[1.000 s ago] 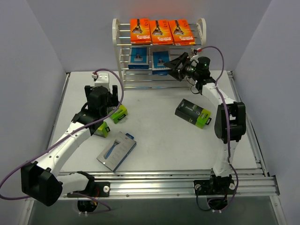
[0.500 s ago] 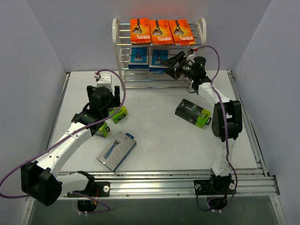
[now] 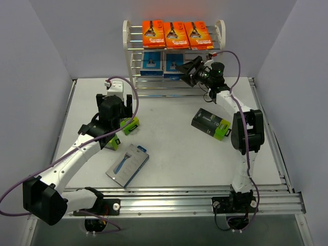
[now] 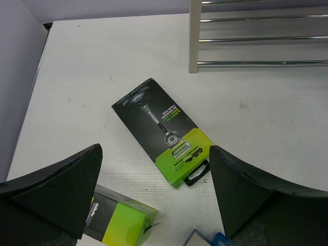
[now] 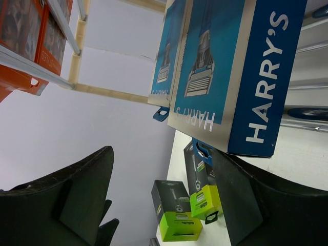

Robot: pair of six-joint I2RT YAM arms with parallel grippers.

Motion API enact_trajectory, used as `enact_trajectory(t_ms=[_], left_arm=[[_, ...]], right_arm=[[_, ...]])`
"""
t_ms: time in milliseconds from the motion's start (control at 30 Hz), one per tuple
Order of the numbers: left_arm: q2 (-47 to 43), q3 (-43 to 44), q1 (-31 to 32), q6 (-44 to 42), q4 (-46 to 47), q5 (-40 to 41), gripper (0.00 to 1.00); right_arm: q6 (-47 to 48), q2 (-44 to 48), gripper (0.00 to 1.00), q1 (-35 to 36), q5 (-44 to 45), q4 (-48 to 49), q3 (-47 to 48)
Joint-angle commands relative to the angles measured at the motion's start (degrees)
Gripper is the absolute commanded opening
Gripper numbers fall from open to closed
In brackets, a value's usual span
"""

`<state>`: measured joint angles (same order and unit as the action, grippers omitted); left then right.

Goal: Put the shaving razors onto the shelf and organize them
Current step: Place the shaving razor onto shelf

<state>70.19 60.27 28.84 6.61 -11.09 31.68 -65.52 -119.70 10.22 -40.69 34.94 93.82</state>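
The shelf (image 3: pixel 126 32) stands at the back with three orange razor cards (image 3: pixel 176 34) on its top tier and two blue packs on the tier below. My right gripper (image 3: pixel 187 72) is open at the right-hand blue pack (image 3: pixel 174 62). In the right wrist view that pack (image 5: pixel 230 77) stands just past the fingertips, not between them (image 5: pixel 163 154). My left gripper (image 3: pixel 125 110) hangs open above a black-and-lime box (image 3: pixel 131 125), which lies flat below the fingers (image 4: pixel 161 130). A second box (image 3: pixel 111 141) and a blue/grey pack (image 3: pixel 127 164) lie nearer me. A third box (image 3: pixel 211 123) lies to the right.
The shelf's white post (image 4: pixel 195 36) and silver rods stand beyond the left gripper. White walls close in both sides of the table. The right arm's cable (image 3: pixel 237 56) loops beside the shelf's right panel.
My right gripper has moved left, closer to the shelf, and the right-hand blue pack has shifted slightly up and back on its tier. The left gripper has drifted slightly to the right.
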Motion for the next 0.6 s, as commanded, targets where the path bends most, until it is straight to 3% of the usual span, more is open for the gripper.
enact_trajectory(t_ms=[0,567], left_arm=[[-0.4,2.9,0.3,-0.5,0.7,0.9,0.94],[-0.4,2.9,0.3,-0.5,0.6,0.6,0.94]], right_arm=[[1.1,-0.1,0.73,0.3,1.0,3.0,2.6],[-0.4,-2.6,0.73,0.3,0.9,3.9,6.1]])
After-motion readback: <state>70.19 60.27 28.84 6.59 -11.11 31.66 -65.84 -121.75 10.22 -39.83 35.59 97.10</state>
